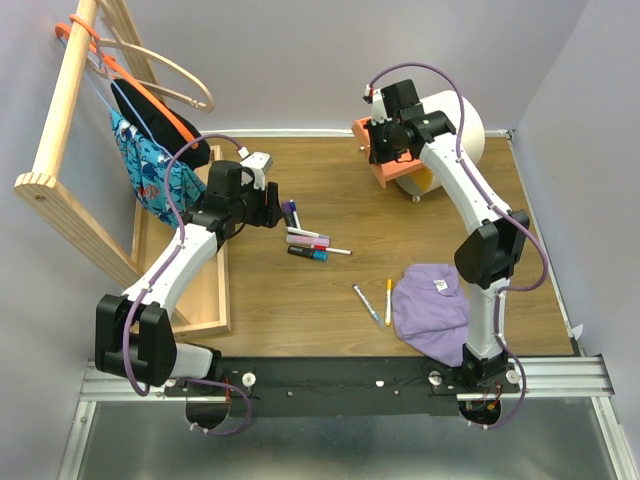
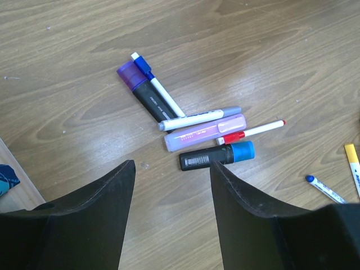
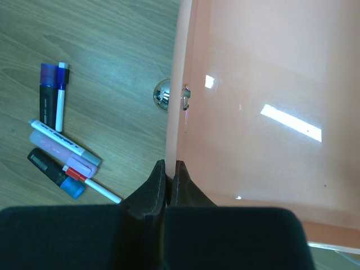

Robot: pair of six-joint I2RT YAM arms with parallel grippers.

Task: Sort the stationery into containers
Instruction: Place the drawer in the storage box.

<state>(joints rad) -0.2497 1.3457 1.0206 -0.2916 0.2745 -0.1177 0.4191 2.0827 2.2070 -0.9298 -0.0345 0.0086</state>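
- Left gripper (image 2: 172,165): jaws stand fairly wide with nothing between them. It hovers over the pen heap, which lies at 12 o'clock of the jaws in the left wrist view.
- The heap sits on the table (image 1: 330,180), left of centre. Nearest the jaws is the blue-cap marker (image 2: 216,156). The pink bar (image 2: 205,132) touches it at 12 o'clock and the red-cap pen (image 2: 250,132) at 1 o'clock.
- Right gripper (image 3: 169,169): fingers closed together at the front wall of the orange drawer (image 3: 253,112), at 6 o'clock of its knob (image 3: 163,94). The drawer stands pulled out of the unit (image 1: 460,125), at 1 o'clock on the table.
- Step, as I judge it: pick one pen from the heap.
- The blue-cap marker lies almost along the line between the jaws. Turn the wrist so the fingers cross its barrel.
- Come down on the black body, away from the pink bar, so neighbours are not dragged along.
- Keep the drawer steady until the drop.
- Cannot tell whether the right fingers actually pinch the drawer wall or only rest at it.
- Yellow drawer (image 1: 425,180): only a sliver shows under the right arm.
- No jar seen in any view.
- Yellow pen (image 1: 388,300) and blue-tip pen (image 1: 368,303) lie just beside the cloth (image 1: 430,305). In the left wrist view the yellow pen is cut off at 3 o'clock.
- Drawer interior only partly in frame. No item shows in that part.
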